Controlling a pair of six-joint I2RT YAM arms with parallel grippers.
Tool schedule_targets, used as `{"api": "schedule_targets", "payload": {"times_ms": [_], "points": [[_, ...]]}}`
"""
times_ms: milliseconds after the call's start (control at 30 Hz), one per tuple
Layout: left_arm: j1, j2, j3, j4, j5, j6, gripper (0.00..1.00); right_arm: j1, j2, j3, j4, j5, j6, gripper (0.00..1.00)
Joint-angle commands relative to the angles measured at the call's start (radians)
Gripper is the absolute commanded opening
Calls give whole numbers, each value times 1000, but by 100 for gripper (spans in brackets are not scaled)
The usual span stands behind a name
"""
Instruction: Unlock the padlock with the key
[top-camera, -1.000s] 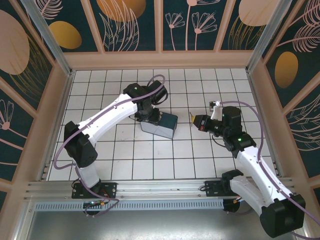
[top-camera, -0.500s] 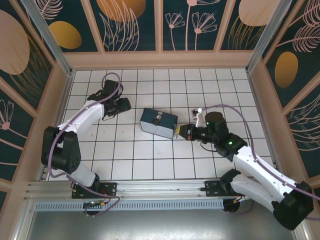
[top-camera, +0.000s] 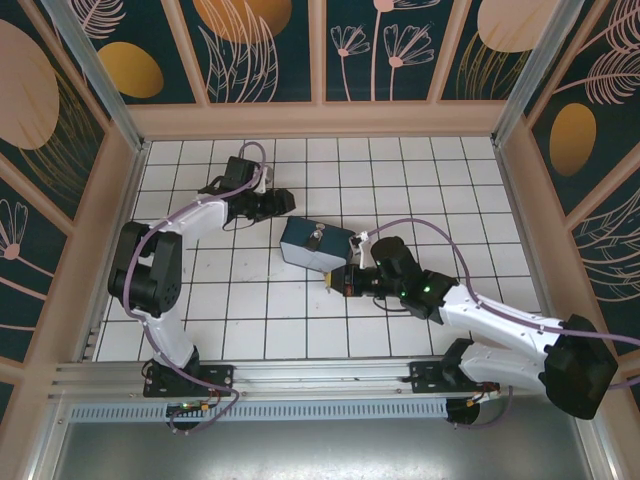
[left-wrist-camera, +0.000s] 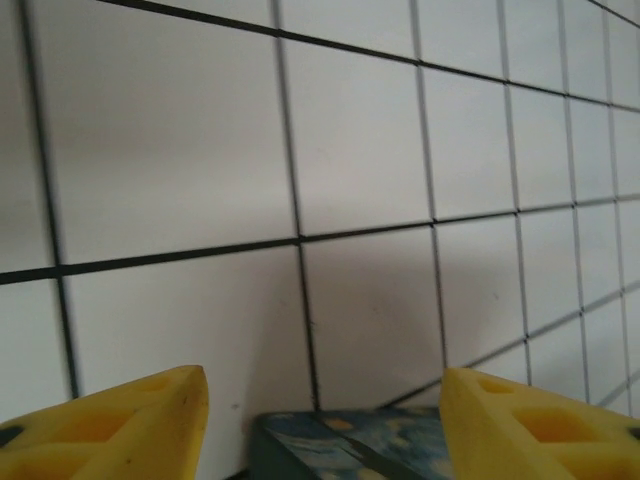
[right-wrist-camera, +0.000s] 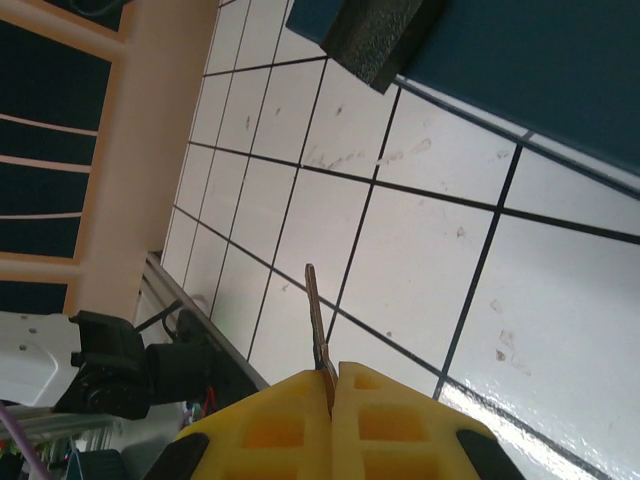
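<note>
**One loaded, one free**

Right pincer (right-wrist-camera: 333, 372) clamped on slim silvery metal key (right-wrist-camera: 317, 320), blade jutting past yellow pads (right-wrist-camera: 400, 415), low over white tiled worktop (top-camera: 250, 310), just beside blue swirl-painted box (top-camera: 335, 250). Left pincer (left-wrist-camera: 322, 400) gapes near box's far-left corner. Tiny dark padlock (top-camera: 316, 236) seems to sit on box top; too small to confirm.

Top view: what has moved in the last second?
The left gripper left the box, swung out left, then came back to its far-left corner, open. The right gripper, shut on the key, advanced left to the box's near-right corner. The box stayed put.
</note>
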Motion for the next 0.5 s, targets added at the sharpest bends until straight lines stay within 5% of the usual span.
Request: {"api": "schedule_targets", "payload": {"times_ms": [0, 467], "points": [[-7, -35, -17, -14, 102, 83, 58, -13, 3, 15, 44, 29, 3, 0], [-49, -214, -159, -88, 155, 94, 50, -76, 41, 5, 97, -56, -37, 0]]}}
